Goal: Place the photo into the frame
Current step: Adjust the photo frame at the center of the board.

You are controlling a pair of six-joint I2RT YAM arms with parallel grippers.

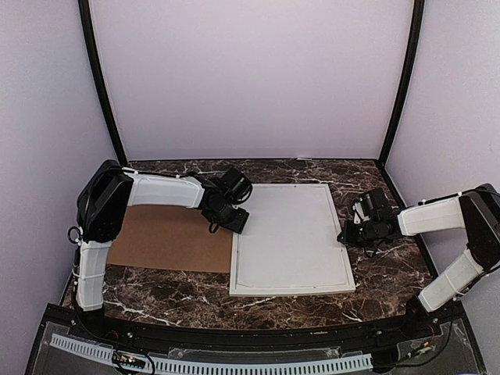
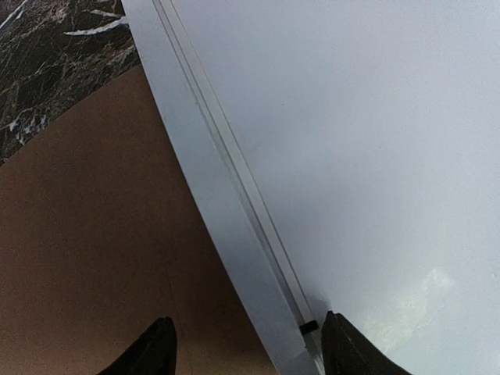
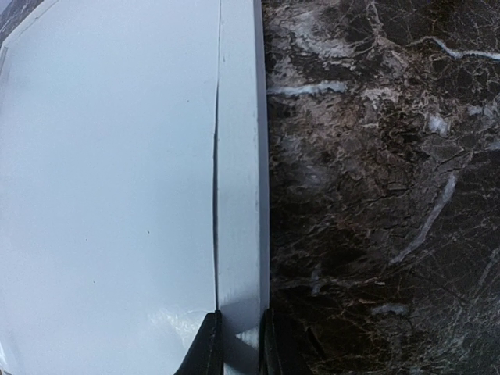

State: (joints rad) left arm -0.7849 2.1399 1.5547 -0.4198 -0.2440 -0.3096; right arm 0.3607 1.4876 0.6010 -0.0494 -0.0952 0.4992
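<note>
The dark marble-patterned surface is bare along the near side and to the right of the things, with a narrower bare strip at the back wall.

At its middle lies the large rectangular picture frame with a thin white border, flat, its long sides running away from the arms. A pale, plain sheet fills the inside of the frame. Whether this is the photo lying face down cannot be told.

A flat brown backing board lies to the left. Its right edge meets the frame's left rail, and I cannot tell whether it runs under it.

The left pincer straddles that left rail about midway along its length. It stands wide, with one finger over the board and the other at the rail's inner lip.

The right pincer is narrow and pinches the frame's right rail between its fingers, with open marble just beside it.
</note>
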